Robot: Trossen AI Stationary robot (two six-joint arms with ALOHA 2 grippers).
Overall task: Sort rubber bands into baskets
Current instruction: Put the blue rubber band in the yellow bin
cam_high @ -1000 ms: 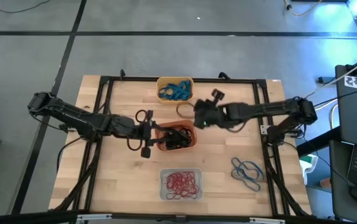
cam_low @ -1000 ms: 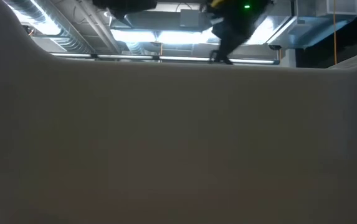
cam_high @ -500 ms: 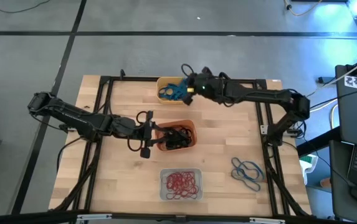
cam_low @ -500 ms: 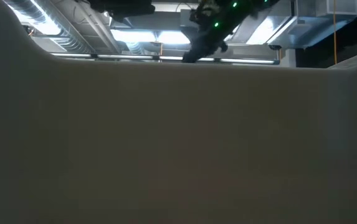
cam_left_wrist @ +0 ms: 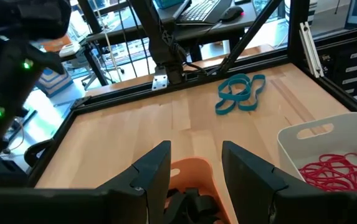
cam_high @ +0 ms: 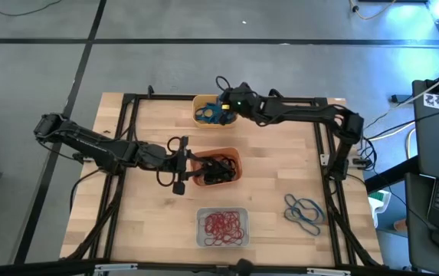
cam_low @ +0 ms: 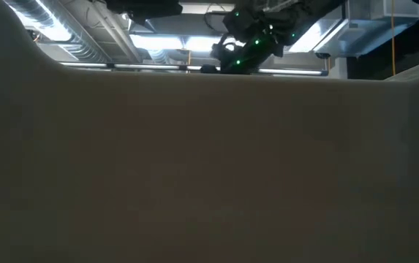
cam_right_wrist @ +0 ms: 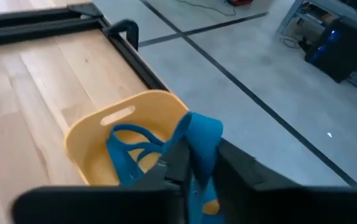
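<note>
Two dark arms reach inward over the wooden counter (cam_high: 273, 176). Right arm: stretched across the far edge, its hand (cam_high: 224, 105) poised over the yellow-orange basket (cam_high: 201, 100); in the right wrist view a blue-teal rubber band (cam_right_wrist: 198, 144) sits pinched between the two narrowly parted fingers (cam_right_wrist: 172, 163), draped directly above the basket's opening. Left arm: extended low from the opposite side, its hand (cam_high: 182, 163) at the near rim of the red-orange basket (cam_high: 234, 162), fingers (cam_left_wrist: 153, 171) spread apart and gripping nothing.

Contents: the yellow-orange basket beneath the right hand holds a heap of blue-teal bands (cam_high: 213, 115); the red-orange basket just ahead of the left hand holds black bands (cam_high: 217, 170); the pale whitish basket (cam_high: 201, 227), beyond and to one side of the left hand, holds red-pink bands (cam_high: 224, 225). Several loose blue-teal bands (cam_high: 303, 212) lie on the bare counter, well apart from both hands. The low view is mostly blocked by a pale surface, with parts of both arms and the ceiling above it.
</note>
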